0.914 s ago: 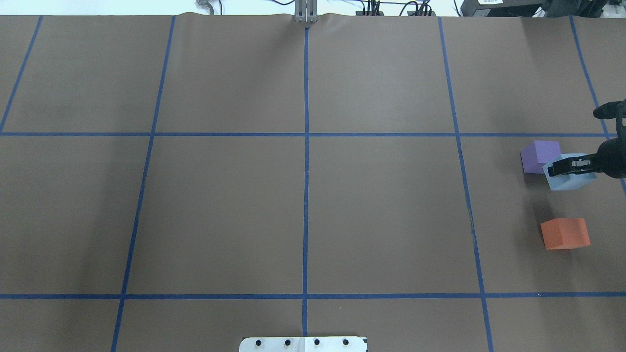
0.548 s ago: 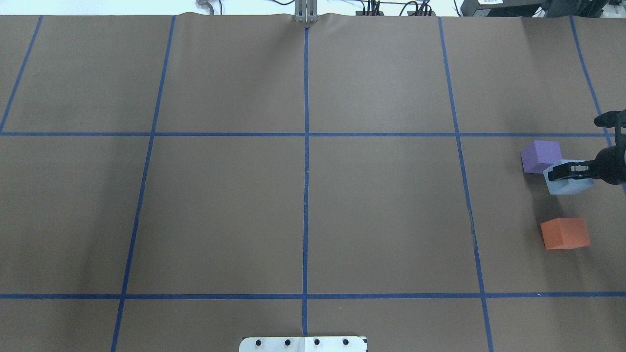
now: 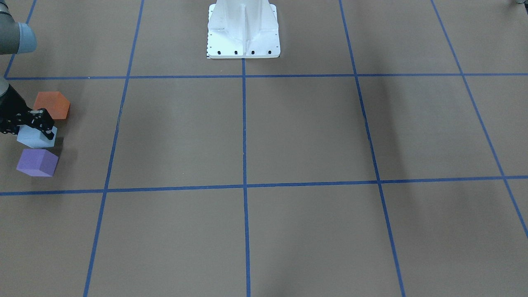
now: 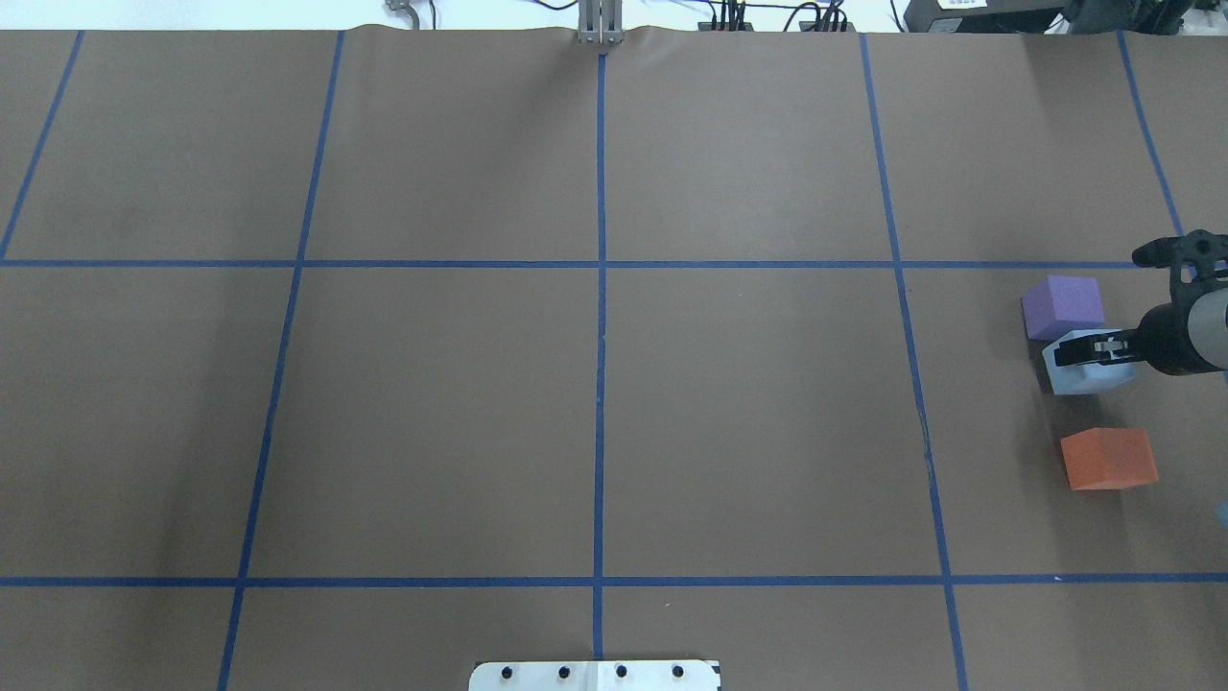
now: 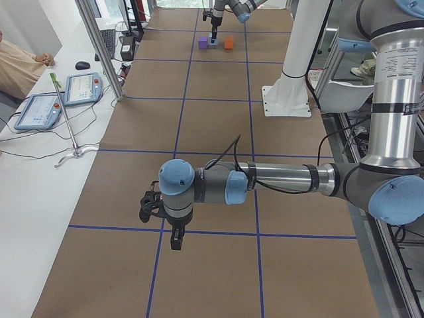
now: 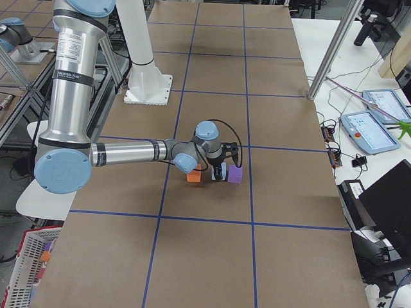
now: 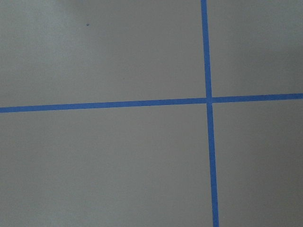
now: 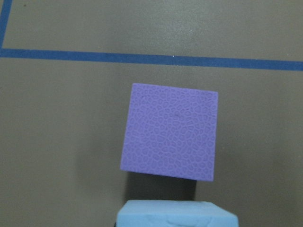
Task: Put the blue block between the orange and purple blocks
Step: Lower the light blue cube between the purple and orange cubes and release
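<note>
blue block has shifted, between the opening jaws of the right gripper; purple block just ahead, orange block behind; release under way.

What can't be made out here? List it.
blue block: right wrist view, bottom edge cuts most off.
Whether it rests on the table: overhead view, right gripper and its own body hide the base.
left gripper: exterior left only, jaws too small to judge.

The blue block is between purple block and orange block, nearer purple.
</note>
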Action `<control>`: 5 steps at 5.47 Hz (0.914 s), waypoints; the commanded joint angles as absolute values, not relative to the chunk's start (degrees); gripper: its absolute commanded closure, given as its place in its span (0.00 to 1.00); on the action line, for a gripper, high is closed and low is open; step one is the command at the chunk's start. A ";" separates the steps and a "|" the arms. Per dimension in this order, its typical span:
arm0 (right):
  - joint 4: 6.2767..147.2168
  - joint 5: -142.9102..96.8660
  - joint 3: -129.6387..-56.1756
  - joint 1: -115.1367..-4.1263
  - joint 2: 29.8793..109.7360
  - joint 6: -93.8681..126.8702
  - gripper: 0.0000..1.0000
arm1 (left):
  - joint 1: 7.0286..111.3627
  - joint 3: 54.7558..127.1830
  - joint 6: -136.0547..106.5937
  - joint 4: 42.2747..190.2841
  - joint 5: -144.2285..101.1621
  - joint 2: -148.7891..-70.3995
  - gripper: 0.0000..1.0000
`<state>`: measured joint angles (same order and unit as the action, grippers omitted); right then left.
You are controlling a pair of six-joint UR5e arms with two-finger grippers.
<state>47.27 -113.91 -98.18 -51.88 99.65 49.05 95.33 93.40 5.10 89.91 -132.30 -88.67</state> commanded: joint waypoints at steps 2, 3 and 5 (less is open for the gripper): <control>48.42 -118.87 -99.66 -57.68 99.75 43.03 0.00 | 95.27 93.43 5.10 89.91 -132.28 -88.59 0.00; 54.78 -127.36 -99.75 -67.75 99.84 29.41 0.00 | 95.27 93.43 5.18 89.91 -132.28 -88.59 0.00; 76.08 -132.69 -100.02 -82.99 99.15 -0.56 0.00 | 95.10 93.43 5.19 89.91 -132.28 -88.51 0.00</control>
<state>65.65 -129.87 -99.83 -76.01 99.57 13.38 95.17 93.43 5.18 89.91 -132.28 -88.53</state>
